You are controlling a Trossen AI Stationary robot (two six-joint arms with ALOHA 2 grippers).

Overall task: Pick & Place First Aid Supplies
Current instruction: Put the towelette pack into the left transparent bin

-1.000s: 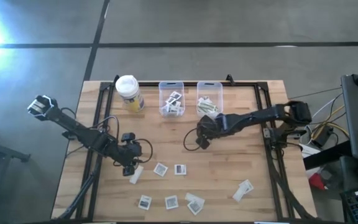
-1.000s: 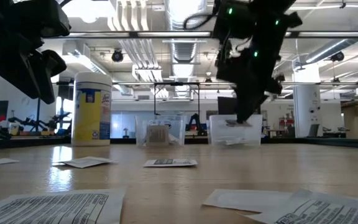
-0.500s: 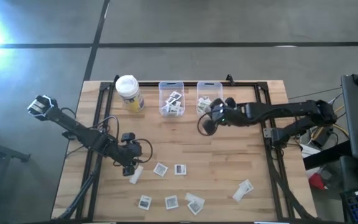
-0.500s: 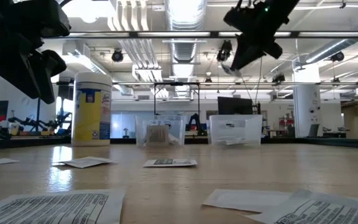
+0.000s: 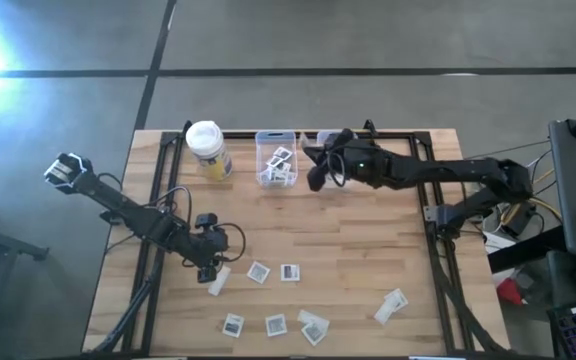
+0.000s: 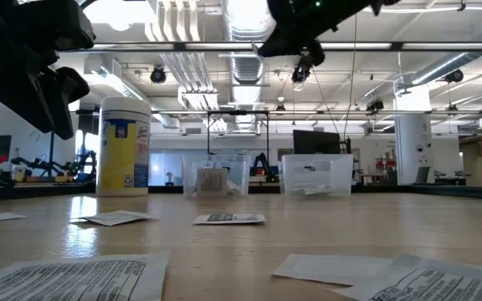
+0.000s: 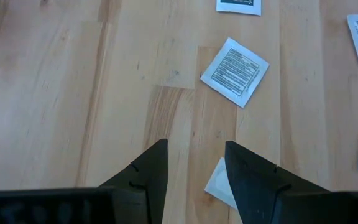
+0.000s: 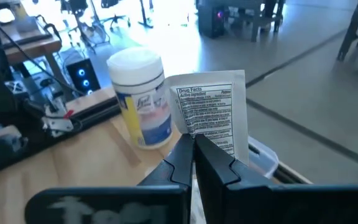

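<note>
The right gripper (image 8: 193,144) holds a flat white rectangular paper packet (image 8: 211,113) printed with black text — fingers pressed together on its lower edge, long axis upright, printed face toward the wrist camera. In the high view the right gripper (image 5: 316,172) hangs between two clear rectangular plastic bins (image 5: 276,158). Beyond stands a yellow cylindrical container with a white lid (image 8: 141,98). The left gripper (image 7: 193,163) hovers over the pale wooden table (image 7: 73,93) with fingers apart — a narrow white strip packet (image 7: 219,185) lies flat between them.
</note>
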